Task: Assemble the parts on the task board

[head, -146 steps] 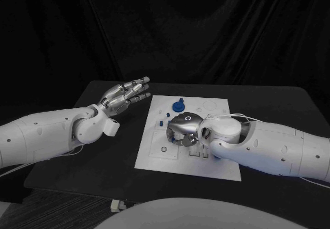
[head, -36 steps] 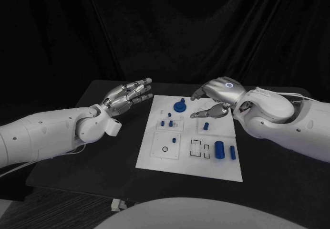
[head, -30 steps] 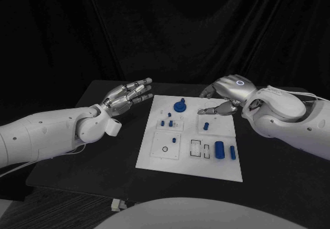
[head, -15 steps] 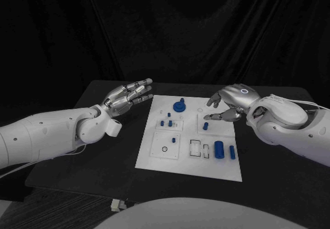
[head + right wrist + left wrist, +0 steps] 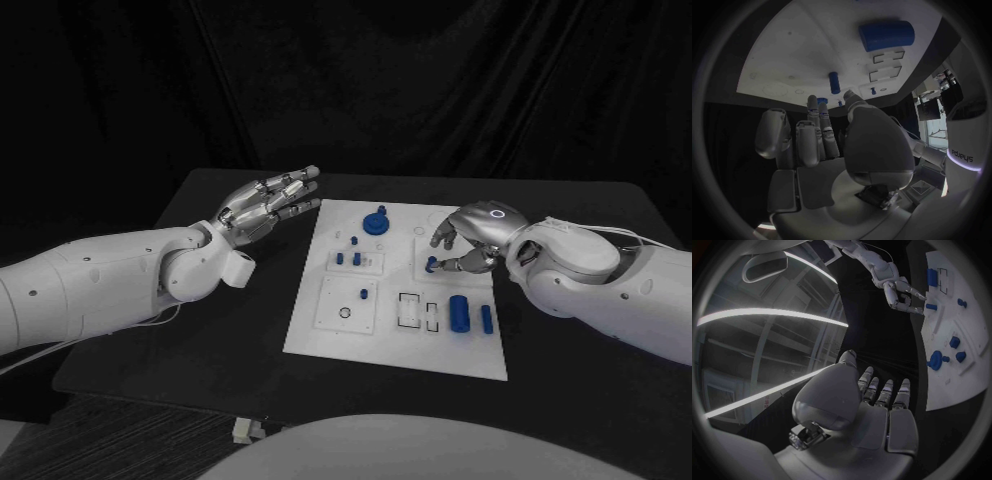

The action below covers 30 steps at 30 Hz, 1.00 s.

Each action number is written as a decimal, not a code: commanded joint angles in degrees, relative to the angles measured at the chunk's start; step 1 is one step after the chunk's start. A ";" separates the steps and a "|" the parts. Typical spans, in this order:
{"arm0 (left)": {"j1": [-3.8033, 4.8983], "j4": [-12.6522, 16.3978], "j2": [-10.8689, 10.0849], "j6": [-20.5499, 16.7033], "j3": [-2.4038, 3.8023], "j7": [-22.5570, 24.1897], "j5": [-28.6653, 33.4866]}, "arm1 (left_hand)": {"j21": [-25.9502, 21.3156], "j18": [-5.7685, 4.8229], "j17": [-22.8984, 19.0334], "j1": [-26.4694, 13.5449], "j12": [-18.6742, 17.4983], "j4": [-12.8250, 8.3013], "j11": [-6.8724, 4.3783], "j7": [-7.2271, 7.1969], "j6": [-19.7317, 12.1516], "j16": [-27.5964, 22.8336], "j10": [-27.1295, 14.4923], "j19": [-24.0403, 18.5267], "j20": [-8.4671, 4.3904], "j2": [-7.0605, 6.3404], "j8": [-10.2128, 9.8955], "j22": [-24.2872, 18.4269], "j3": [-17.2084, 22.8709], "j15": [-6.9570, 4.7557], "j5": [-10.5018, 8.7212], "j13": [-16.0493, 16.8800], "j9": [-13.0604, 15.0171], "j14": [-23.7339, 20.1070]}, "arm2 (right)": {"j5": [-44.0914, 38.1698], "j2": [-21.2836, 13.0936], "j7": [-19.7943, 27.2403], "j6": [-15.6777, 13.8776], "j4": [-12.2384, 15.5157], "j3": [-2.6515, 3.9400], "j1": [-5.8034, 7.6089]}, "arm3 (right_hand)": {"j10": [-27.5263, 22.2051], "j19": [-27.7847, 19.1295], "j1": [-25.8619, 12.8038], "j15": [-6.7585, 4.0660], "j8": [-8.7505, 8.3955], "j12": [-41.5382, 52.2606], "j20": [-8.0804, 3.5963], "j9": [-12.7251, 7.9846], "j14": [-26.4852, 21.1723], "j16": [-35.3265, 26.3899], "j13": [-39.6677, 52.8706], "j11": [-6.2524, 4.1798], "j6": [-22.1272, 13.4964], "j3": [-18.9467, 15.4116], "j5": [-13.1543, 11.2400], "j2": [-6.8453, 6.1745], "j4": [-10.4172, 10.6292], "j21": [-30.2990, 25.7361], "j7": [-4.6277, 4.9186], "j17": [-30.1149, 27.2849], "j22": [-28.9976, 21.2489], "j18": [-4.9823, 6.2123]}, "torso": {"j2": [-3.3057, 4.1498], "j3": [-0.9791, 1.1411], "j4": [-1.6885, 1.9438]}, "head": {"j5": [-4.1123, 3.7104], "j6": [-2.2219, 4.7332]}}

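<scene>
Reaching over the task board (image 5: 339,335), my right hand (image 5: 472,236) sits above the board's far right portion, with the fingers (image 5: 464,262) curled down toward a small blue peg (image 5: 431,264) standing there. The fingertips are just short of this peg; the grip is not yet closed on it. In the left wrist view, the same hand (image 5: 901,292) appears with its fingertips apart, just short of a blue part on the board (image 5: 954,315).

My left hand (image 5: 267,203) hovers beside the board's far left corner, off the white plate and over the black table (image 5: 216,330). Its fingers (image 5: 296,185) are extended and spread apart, and it holds nothing. The left wrist view confirms the palm (image 5: 873,415) is bare, with the fingers straight.

Parts on the board, placed relative to the board itself:
- A round blue knob (image 5: 376,221) stands near the far edge, centre.
- Two short blue pegs (image 5: 349,257) stand in the left part, nearer than the knob.
- One small blue peg (image 5: 364,294) stands left of centre.
- A large blue cylinder (image 5: 460,311) lies on its side in the right near part, with a thinner blue pin (image 5: 488,319) just beside it toward the right edge.

The right wrist view shows the large cylinder (image 5: 886,35) and a short peg (image 5: 834,82) beyond my fingertips.
</scene>
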 commanded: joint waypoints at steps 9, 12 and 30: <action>-0.40 -0.09 -0.02 0.88 0.06 3.40 0.06 | -0.41 -0.07 0.65 0.80 0.39 -1.00 0.45 0.08 0.02 0.84 -0.38 0.57 0.14 -0.01 -0.35 0.63 2.20 0.99 1.13 -0.31 -0.09 0.13 | -0.08 1.89 1.95 2.92 -1.91 0.05 -1.34 | -0.67 -0.18 4.43 -0.71 -0.18 -1.65 -0.61 -0.66 2.03 0.05 1.37 0.03 -0.14 2.96 5.69 0.45 -0.09 -0.04 0.53 -0.73 9.94 -1.39 | -0.02 0.02 0.04 | 0.07 -0.01; -0.47 -0.10 -0.08 0.89 0.06 3.39 0.06 | -0.41 -0.07 0.65 0.80 0.39 -1.00 0.45 0.08 0.02 0.84 -0.38 0.57 0.14 -0.01 -0.35 0.63 2.20 0.99 1.13 -0.31 -0.09 0.13 | -0.08 2.39 2.60 3.04 -2.35 0.05 -1.54 | -0.71 -0.22 6.00 -0.57 -0.16 -1.92 -0.51 -0.69 1.98 -0.01 1.43 0.10 -0.03 3.72 6.69 0.61 -0.60 -0.12 1.02 -0.80 9.93 -1.40 | 0.01 0.03 0.02 | 0.09 -0.01; -0.72 -0.27 -0.11 1.10 0.06 3.18 0.06 | -0.41 -0.09 0.65 1.02 0.39 -1.20 0.50 0.12 0.14 0.87 -0.41 0.58 0.17 -0.01 -0.33 0.58 2.37 1.06 1.38 -0.31 -0.07 0.09 | 0.29 3.01 5.30 1.21 -2.69 0.05 -1.82 | 2.37 -0.18 13.26 -0.55 2.87 -3.07 -0.56 1.38 1.91 -0.12 0.97 -0.33 4.91 9.93 11.93 0.89 -4.92 0.12 2.79 -0.93 10.02 -1.45 | -0.01 0.02 0.04 | 0.11 -0.01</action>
